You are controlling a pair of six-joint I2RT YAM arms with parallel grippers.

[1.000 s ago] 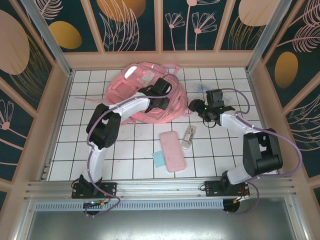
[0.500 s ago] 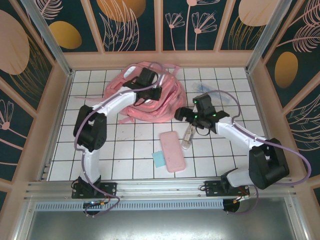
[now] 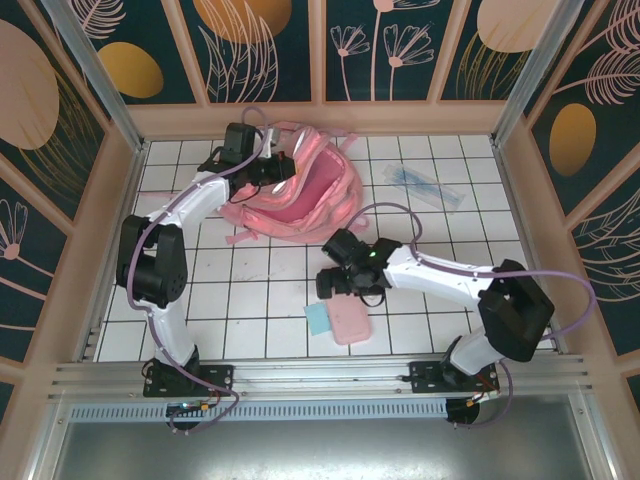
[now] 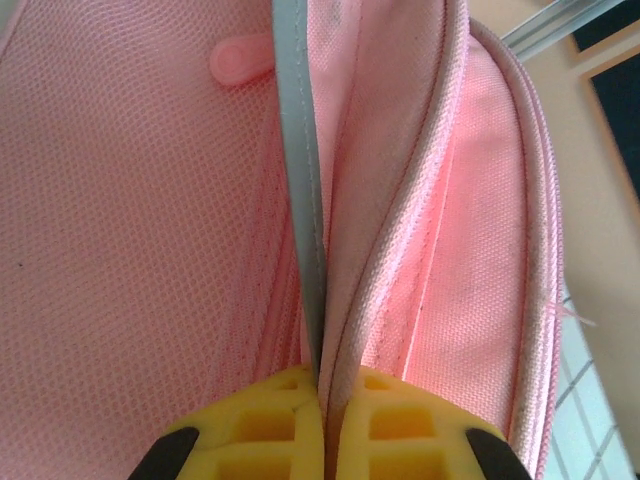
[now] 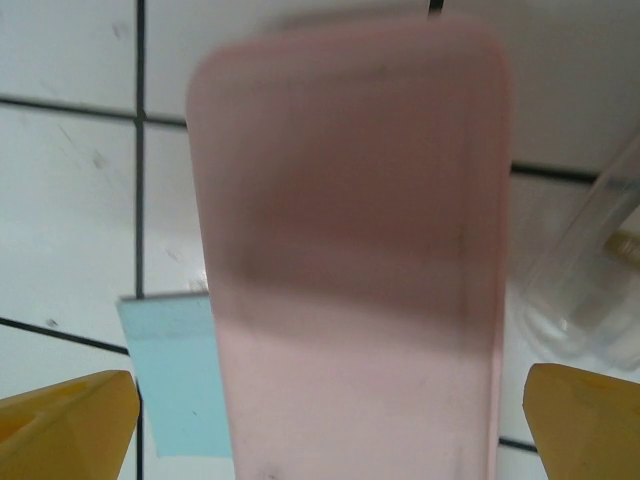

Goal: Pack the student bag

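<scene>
Lena: Both arms have swung since 1 second ago. The left gripper (image 3: 262, 165) went to the far-left rim of the student bag (image 3: 320, 205), a large soft pink fabric backpack. The right gripper (image 3: 336, 282) came over the flat pink rectangular pencil case (image 3: 351, 324).

Omar: Fingers?

Lena: Left ones are pinched on the bag's grey-trimmed edge, holding its mouth open at the far middle of the white tiled table (image 3: 250, 290). Right ones stand wide, straddling the case.

Omar: Progress?

Lena: Early, I'd judge. Nothing is visibly packed; the case, a small light-blue card (image 3: 318, 318) and a clear blue sleeve (image 3: 425, 186) lie outside.
</scene>
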